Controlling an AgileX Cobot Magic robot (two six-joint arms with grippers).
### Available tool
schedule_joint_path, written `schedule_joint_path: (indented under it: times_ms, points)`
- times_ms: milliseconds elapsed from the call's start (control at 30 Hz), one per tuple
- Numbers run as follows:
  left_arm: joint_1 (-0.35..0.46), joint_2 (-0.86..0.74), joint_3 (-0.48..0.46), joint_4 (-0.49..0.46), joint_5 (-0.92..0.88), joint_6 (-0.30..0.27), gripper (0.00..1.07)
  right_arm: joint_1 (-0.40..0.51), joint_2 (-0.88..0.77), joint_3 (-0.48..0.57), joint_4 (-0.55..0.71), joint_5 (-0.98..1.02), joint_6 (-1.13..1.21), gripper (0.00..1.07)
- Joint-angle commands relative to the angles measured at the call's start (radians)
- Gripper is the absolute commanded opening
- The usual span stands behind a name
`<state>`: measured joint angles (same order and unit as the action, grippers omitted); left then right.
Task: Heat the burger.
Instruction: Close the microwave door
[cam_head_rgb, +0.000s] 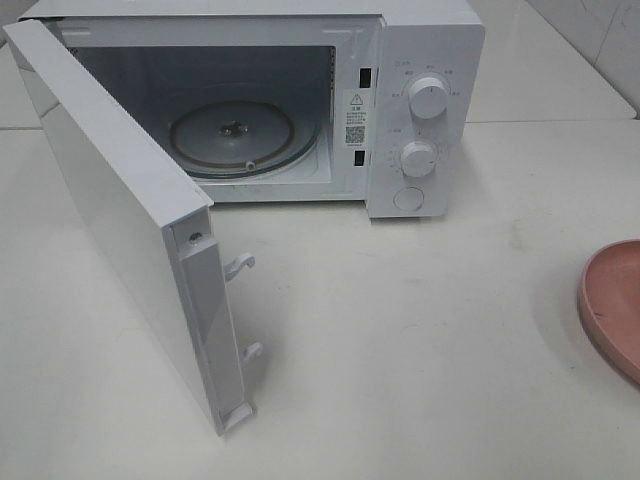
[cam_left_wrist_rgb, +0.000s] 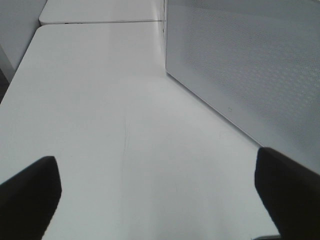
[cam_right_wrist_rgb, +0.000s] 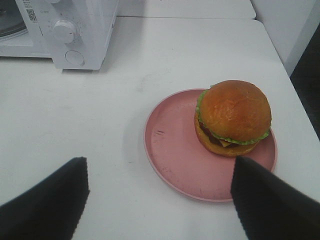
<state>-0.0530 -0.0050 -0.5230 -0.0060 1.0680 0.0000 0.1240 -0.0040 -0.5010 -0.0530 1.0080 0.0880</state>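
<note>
White microwave (cam_head_rgb: 300, 100) stands on the table (cam_head_rgb: 420, 340) with its door (cam_head_rgb: 120, 220) swung wide open, so that part looks done. Inside is only the glass tray (cam_head_rgb: 232, 138), I think; the back is dim. The burger (cam_right_wrist_rgb: 233, 118) sits on the pink plate (cam_right_wrist_rgb: 172, 150), well apart. Left gripper (cam_left_wrist_rgb: 155, 200) and right gripper (cam_right_wrist_rgb: 160, 200) have jaws wide apart, holding nothing. Lifting it in, shutting, heating remain.

One microwave (cam_head_rgb: 300, 100), its one door (cam_head_rgb: 120, 210) swung open, with one glass turntable (cam_head_rgb: 232, 138) inside, two knobs (cam_head_rgb: 428, 98) and one round button (cam_head_rgb: 408, 198) on its right panel, and two latch hooks (cam_head_rgb: 240, 265) on the door edge; one pink plate (cam_right_wrist_rgb: 175, 150) at right; one burger (cam_right_wrist_rgb: 233, 117) on it; one table (cam_head_rgb: 400, 350)
</note>
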Motion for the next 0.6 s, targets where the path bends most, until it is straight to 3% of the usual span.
schedule_joint_path:
  times_ms: [33, 133, 200, 233, 267, 300, 333, 367, 400, 433, 467, 500, 533, 567, 600]
  points:
    - [0.002, 0.031, -0.028, -0.007, -0.056, -0.008, 0.93, -0.004, -0.032, 0.003, 0.001, -0.014, -0.014, 0.76]
    - [0.002, 0.057, -0.027, -0.005, -0.089, -0.008, 0.89, -0.004, -0.032, 0.003, 0.001, -0.014, -0.014, 0.76]
    - [0.002, 0.111, -0.027, -0.004, -0.148, -0.008, 0.78, -0.004, -0.032, 0.003, 0.001, -0.014, -0.014, 0.76]
    - [0.002, 0.111, -0.027, -0.004, -0.148, -0.008, 0.78, -0.004, -0.032, 0.003, 0.001, -0.014, -0.014, 0.76]
    - [0.002, 0.132, -0.027, -0.004, -0.17, -0.008, 0.72, -0.004, -0.032, 0.003, 0.001, -0.014, -0.014, 0.76]
    - [0.002, 0.176, -0.027, -0.003, -0.206, -0.008, 0.58, -0.004, -0.032, 0.003, 0.001, -0.014, -0.014, 0.76]
    - [0.002, 0.176, -0.027, -0.003, -0.206, -0.008, 0.58, -0.004, -0.032, 0.003, 0.001, -0.014, -0.014, 0.76]
    - [0.002, 0.199, -0.027, -0.003, -0.223, -0.008, 0.52, -0.004, -0.032, 0.003, 0.001, -0.014, -0.014, 0.76]
    - [0.002, 0.243, -0.027, -0.005, -0.253, -0.008, 0.36, -0.004, -0.032, 0.003, 0.001, -0.014, -0.014, 0.76]
    - [0.002, 0.243, -0.027, -0.005, -0.253, -0.008, 0.36, -0.004, -0.032, 0.003, 0.001, -0.014, -0.014, 0.76]
    - [0.002, 0.264, -0.027, -0.009, -0.262, -0.008, 0.29, -0.004, -0.032, 0.003, 0.001, -0.014, -0.014, 0.76]
    - [0.002, 0.318, -0.027, -0.012, -0.286, -0.008, 0.15, -0.004, -0.032, 0.003, 0.001, -0.014, -0.014, 0.76]
    - [0.002, 0.318, -0.027, -0.012, -0.286, -0.008, 0.15, -0.004, -0.032, 0.003, 0.001, -0.014, -0.014, 0.76]
    - [0.002, 0.371, -0.026, -0.011, -0.317, -0.008, 0.03, -0.004, -0.032, 0.003, 0.001, -0.014, -0.014, 0.76]
    - [0.002, 0.371, -0.026, -0.011, -0.317, -0.008, 0.03, -0.004, -0.032, 0.003, 0.001, -0.014, -0.014, 0.76]
